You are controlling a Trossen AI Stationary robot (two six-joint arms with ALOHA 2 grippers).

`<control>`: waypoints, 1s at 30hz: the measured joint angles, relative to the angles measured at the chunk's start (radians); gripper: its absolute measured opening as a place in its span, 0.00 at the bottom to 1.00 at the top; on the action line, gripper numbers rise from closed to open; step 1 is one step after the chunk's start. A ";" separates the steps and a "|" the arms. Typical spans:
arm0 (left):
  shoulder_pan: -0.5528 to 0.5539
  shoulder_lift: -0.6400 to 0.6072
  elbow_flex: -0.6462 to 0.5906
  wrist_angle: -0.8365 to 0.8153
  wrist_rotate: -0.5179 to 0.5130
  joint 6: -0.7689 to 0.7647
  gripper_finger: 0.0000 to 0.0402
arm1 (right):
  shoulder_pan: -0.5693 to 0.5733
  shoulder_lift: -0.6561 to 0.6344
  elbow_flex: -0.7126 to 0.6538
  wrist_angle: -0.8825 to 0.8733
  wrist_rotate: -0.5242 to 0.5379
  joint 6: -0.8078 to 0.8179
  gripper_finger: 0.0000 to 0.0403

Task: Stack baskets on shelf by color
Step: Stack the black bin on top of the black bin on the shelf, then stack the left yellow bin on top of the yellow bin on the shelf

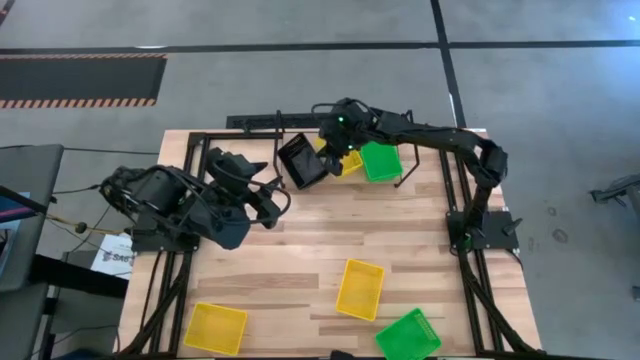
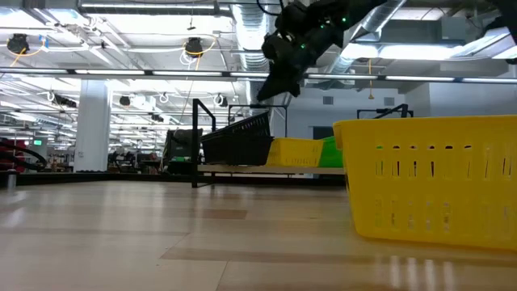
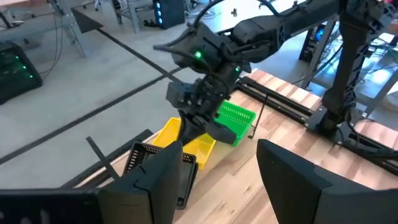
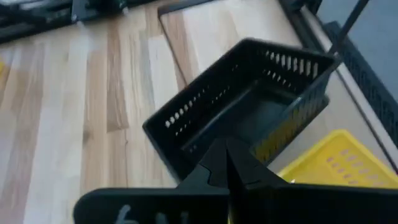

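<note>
The right gripper (image 1: 330, 152), fingers pinched on the rim of a tilted black basket (image 1: 302, 160), holds it at the shelf's (image 1: 262, 121) left end, beside a yellow basket (image 1: 349, 160) and a green basket (image 1: 380, 160). The left gripper (image 1: 275, 203) waits open, well apart.

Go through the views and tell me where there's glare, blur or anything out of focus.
Low view: bright ceiling lights glare across the room; the near yellow basket looms large and soft. Right wrist view: the black basket is fairly clear, while the right gripper in the foreground is blurred. Left wrist view: the left gripper is dark, with little detail. High view: evenly lit, no strong glare.
</note>
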 joint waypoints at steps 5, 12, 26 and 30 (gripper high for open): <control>0.000 0.001 0.000 0.000 -0.001 -0.012 0.48 | -0.005 0.036 -0.005 -0.026 -0.005 -0.021 0.00; 0.000 0.001 0.000 0.000 -0.007 -0.015 0.48 | 0.007 0.091 0.001 0.027 -0.034 -0.040 0.00; 0.000 0.007 0.001 0.001 -0.004 0.007 0.48 | 0.059 -0.181 0.031 -0.114 -0.034 -0.107 0.00; 0.004 0.037 0.001 0.000 0.007 0.008 0.48 | 0.106 -0.379 0.029 -0.186 -0.026 -0.132 0.00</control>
